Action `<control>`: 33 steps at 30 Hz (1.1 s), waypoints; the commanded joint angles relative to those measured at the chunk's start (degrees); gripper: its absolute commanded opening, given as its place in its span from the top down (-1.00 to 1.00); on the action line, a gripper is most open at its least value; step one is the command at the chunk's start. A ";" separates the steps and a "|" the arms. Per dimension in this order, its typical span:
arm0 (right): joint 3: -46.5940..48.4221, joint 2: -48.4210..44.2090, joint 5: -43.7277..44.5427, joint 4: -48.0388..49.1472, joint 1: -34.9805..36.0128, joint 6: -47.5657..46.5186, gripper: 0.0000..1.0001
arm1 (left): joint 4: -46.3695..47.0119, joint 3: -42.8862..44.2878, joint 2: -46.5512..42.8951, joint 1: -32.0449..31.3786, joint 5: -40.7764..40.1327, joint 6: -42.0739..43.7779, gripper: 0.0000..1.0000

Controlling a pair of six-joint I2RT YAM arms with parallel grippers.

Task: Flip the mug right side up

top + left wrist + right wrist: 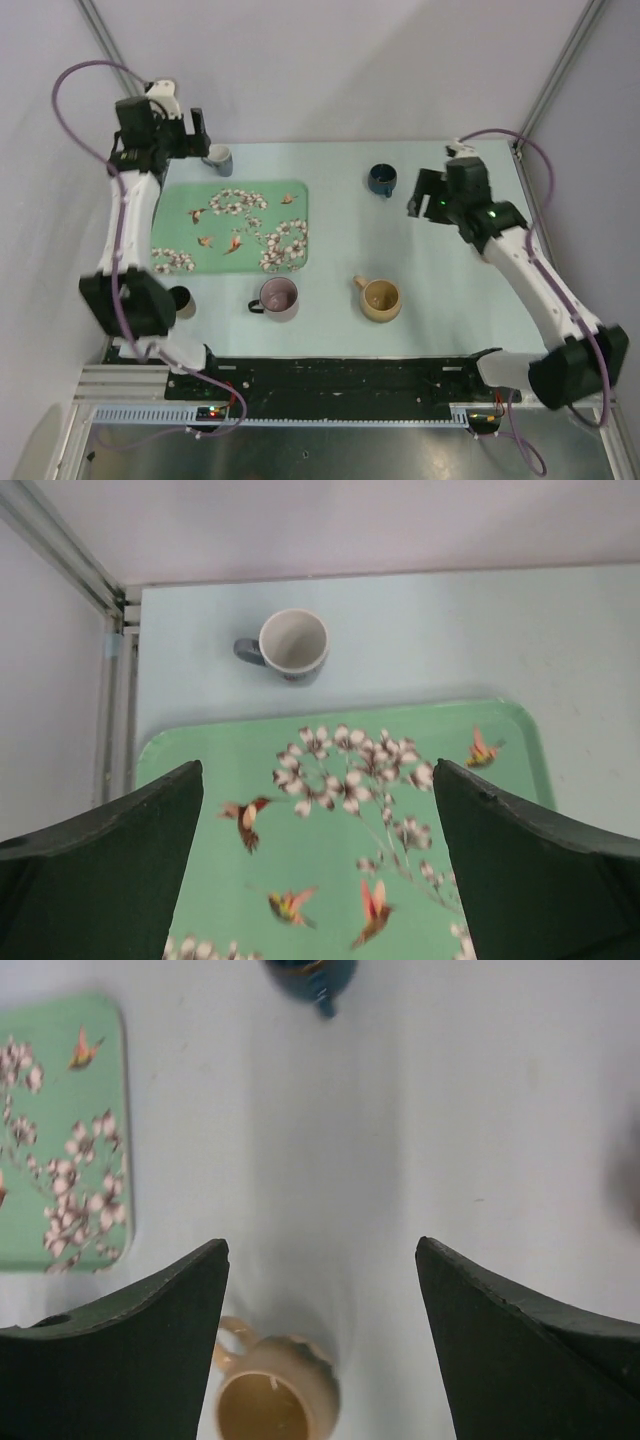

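Several mugs stand on the pale table, all seemingly open side up. A blue-grey mug with a white inside is at the back left; it also shows in the left wrist view. A dark blue mug is at the back centre, a pink mug and a tan mug at the front. My left gripper hangs open and empty above the tray, short of the blue-grey mug. My right gripper is open and empty, right of the dark blue mug, above the tan mug.
A green floral tray lies at the left of the table. A dark mug sits partly hidden behind the left arm's base. The frame's metal posts stand at the back corners. The dark blue mug is cut off at the right wrist view's top edge.
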 commanded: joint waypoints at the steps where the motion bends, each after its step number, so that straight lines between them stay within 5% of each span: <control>1: -9.08 -11.18 -0.53 12.19 -6.42 -6.64 -0.62 | 2.76 -15.70 -18.17 0.01 4.58 6.82 -0.99; 7: -24.28 -23.28 3.56 17.18 -10.38 -12.76 -0.65 | 8.30 -40.97 -40.54 -0.08 5.96 11.27 -0.99; 17: -44.83 -44.16 9.11 22.91 -10.54 -6.62 -0.67 | 18.97 -71.80 -70.42 -0.08 1.06 3.39 -0.99; 23: -50.70 -49.50 13.16 26.52 -10.25 -2.95 -0.70 | 23.21 -81.48 -80.16 -0.03 -1.61 0.62 -0.99; 33: -52.37 -48.62 15.17 27.68 -9.98 -0.45 -0.67 | 25.93 -85.78 -82.65 0.62 -3.11 1.21 -0.99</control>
